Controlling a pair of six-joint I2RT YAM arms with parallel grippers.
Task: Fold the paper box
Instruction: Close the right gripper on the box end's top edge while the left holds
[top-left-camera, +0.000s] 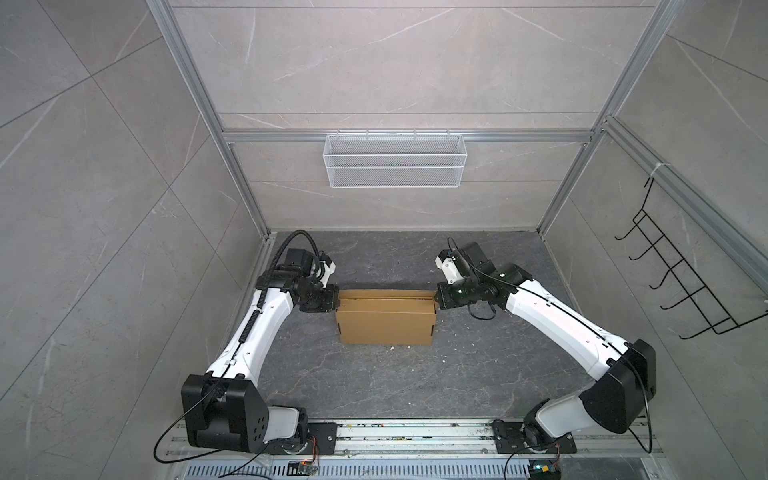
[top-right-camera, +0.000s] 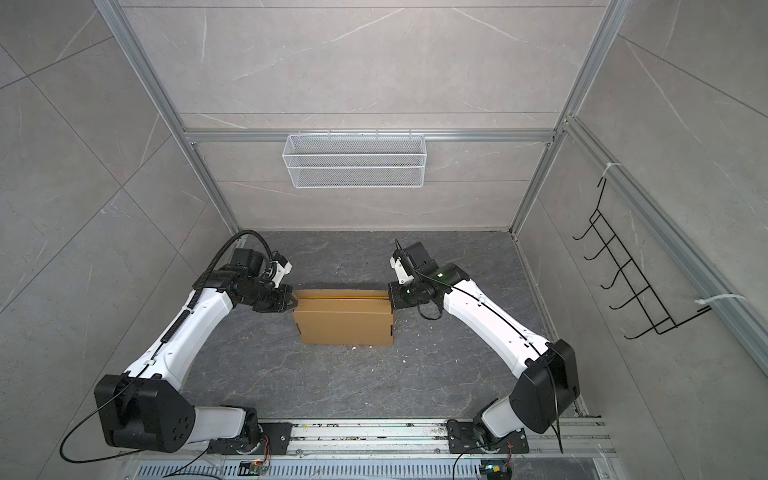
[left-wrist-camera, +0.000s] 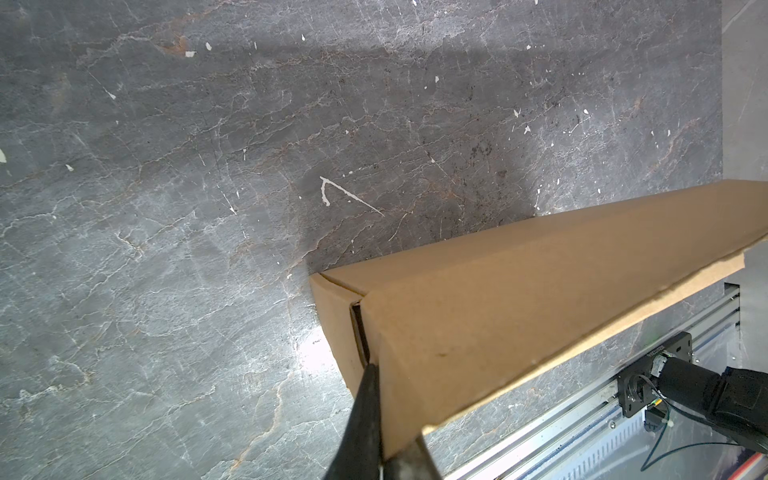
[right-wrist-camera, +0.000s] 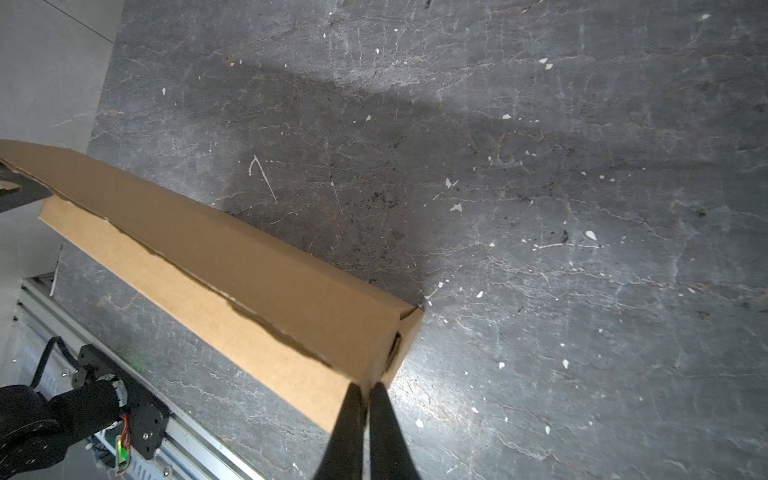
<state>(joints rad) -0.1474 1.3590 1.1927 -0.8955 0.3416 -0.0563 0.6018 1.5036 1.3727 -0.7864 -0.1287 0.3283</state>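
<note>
The paper box (top-left-camera: 386, 322) (top-right-camera: 345, 322) is plain brown cardboard and rests closed on the dark stone surface between the two arms in both top views. My left gripper (top-left-camera: 336, 301) (top-right-camera: 294, 301) meets its far left corner, and my right gripper (top-left-camera: 436, 299) (top-right-camera: 390, 299) meets its far right corner. In the left wrist view, the box (left-wrist-camera: 498, 311) has a cardboard wall pinched in the left gripper (left-wrist-camera: 395, 401). In the right wrist view, the box (right-wrist-camera: 249, 270) has a thin corner edge clamped by the right gripper (right-wrist-camera: 365, 388), whose fingers are nearly together.
A white wire mesh basket (top-left-camera: 395, 160) hangs on the back wall rail. A black wire hook rack (top-left-camera: 681, 270) hangs on the right wall. The arm bases sit on an aluminium rail (top-left-camera: 415, 434) along the front edge. Small white flecks litter the stone surface (top-left-camera: 374, 395).
</note>
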